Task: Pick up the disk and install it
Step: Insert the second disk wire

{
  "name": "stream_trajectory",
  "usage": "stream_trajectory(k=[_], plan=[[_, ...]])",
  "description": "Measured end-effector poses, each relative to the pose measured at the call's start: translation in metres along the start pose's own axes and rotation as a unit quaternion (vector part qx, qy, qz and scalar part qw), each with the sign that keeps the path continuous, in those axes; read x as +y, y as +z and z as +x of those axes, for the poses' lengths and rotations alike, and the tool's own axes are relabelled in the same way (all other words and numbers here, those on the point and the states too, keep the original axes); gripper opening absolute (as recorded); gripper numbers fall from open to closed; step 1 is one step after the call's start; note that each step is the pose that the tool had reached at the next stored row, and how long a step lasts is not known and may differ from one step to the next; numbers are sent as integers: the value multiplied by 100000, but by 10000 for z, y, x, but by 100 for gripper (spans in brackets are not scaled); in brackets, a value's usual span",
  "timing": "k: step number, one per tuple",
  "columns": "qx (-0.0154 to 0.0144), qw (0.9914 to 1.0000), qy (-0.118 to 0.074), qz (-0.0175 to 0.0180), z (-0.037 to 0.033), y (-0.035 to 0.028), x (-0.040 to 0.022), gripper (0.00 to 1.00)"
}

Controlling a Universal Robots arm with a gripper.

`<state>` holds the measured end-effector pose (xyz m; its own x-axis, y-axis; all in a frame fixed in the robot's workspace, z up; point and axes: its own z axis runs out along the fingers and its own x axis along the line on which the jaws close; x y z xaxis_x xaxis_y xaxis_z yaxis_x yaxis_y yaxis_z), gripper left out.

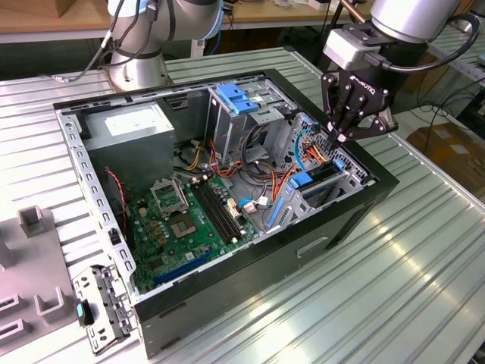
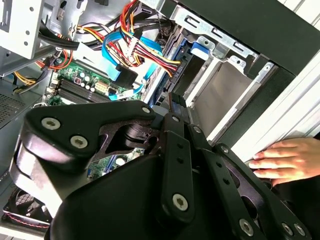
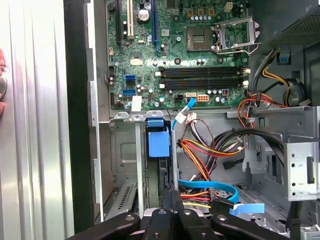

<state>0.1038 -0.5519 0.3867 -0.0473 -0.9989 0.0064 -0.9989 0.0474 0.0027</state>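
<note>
The disk [image 1: 303, 180] stands on edge in the drive bay at the front corner of the open computer case [image 1: 356, 205], on the exterior view's right. Its blue carrier tab shows in both wrist views [image 3: 160, 141] [image 2: 201, 48], with the dark drive edge beyond it. My gripper [image 1: 339, 139] hangs directly over that bay, fingers pressed together and pointing down at the disk's upper edge. Nothing sits between the fingers [image 3: 167, 202], whose tips lie along the disk's slot. I cannot tell whether they touch the disk.
A person's hand [image 2: 287, 157] rests on the table beside the case wall. Orange, red and blue cables [image 1: 284, 171] crowd next to the bay. Inside are the motherboard [image 1: 186, 220], a grey power box [image 1: 125, 125] and a blue latch plate [image 1: 236, 98]. A metal bracket [image 1: 102, 307] lies outside.
</note>
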Motion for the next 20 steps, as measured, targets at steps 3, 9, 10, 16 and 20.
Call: stream_trajectory(k=[3, 9, 10, 16, 20], plan=[[1, 100000, 1, -35, 0, 0, 0, 11], [867, 99991, 12, -1055, -29, -34, 2, 11], [1153, 99987, 8, -1101, -49, -45, 2, 11], [3656, 99915, 23, -1907, -260, -102, -15, 11], [4631, 99855, 10, -2754, -496, -106, -37, 11]])
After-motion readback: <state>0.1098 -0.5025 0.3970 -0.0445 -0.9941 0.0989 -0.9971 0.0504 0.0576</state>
